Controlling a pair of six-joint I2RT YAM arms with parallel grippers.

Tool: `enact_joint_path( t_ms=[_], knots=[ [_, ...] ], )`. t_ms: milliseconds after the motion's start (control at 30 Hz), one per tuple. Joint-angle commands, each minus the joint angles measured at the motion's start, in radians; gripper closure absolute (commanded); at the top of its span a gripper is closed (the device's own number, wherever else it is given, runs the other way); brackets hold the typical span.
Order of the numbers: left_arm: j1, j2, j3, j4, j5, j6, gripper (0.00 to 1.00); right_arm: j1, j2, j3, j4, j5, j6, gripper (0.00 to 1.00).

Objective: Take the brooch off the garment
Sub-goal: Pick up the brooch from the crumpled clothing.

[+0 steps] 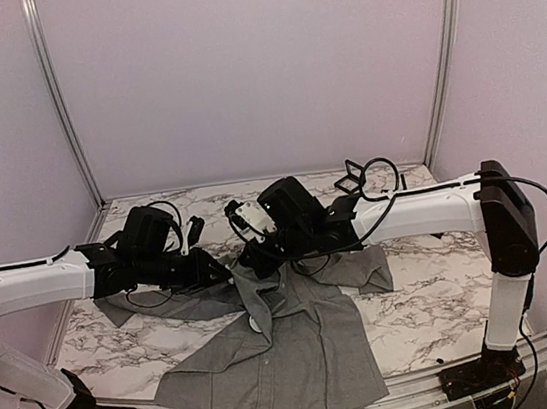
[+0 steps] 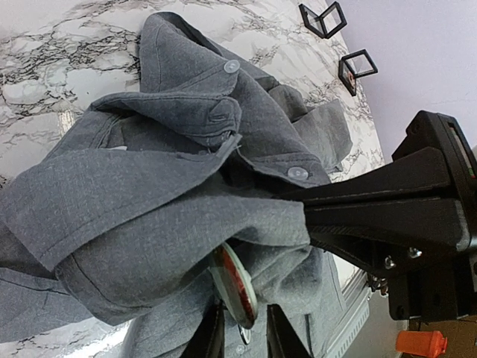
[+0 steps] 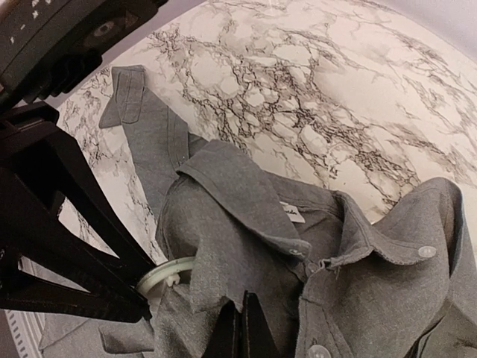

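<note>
table (image 1: 436,289): a white top with dark marble veins is seen, and everything else is carried on it
garment (image 1: 294,358): a grey shirt is laid on the near middle of the table, with its hem toward the arm bases; the collar end is lifted and bunched between the two grippers, and one sleeve is laid flat toward the left side
right gripper (image 3: 240,328): it is closed on a fold of the garment just below the collar, near the line of buttons; no gap is seen between its fingers
left gripper (image 2: 247,339): its jaws are narrowly apart and are still closing on the brooch, one finger at each side of the disc; it is placed just beside the right gripper, at the left of the bunched collar
black frames (image 2: 324,19): two small square frames are stood on the far right part of the table, apart from the garment
brooch (image 2: 237,287): a round disc with a red face and a pale back is seen almost edge-on and tilted, at the front of the garment under the collar fold; it is partly covered by cloth, and whether its pin is passed through the cloth cannot be told
</note>
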Motion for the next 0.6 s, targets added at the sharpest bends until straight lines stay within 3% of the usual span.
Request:
enact_joint_path(
  t_ms=[0,200,567],
  knots=[
    [-0.005,0.021,0.022,-0.025,-0.034,0.003,0.84,0.004,0.014,0.044,-0.002,0.005,-0.009,1.00],
    [-0.004,0.032,0.020,-0.018,-0.060,0.000,1.00,0.004,0.005,0.035,0.000,0.013,-0.005,1.00],
    [-0.005,0.004,-0.018,0.097,-0.056,0.033,1.00,-0.038,0.002,-0.035,0.043,-0.016,0.072,1.00]
  ],
)
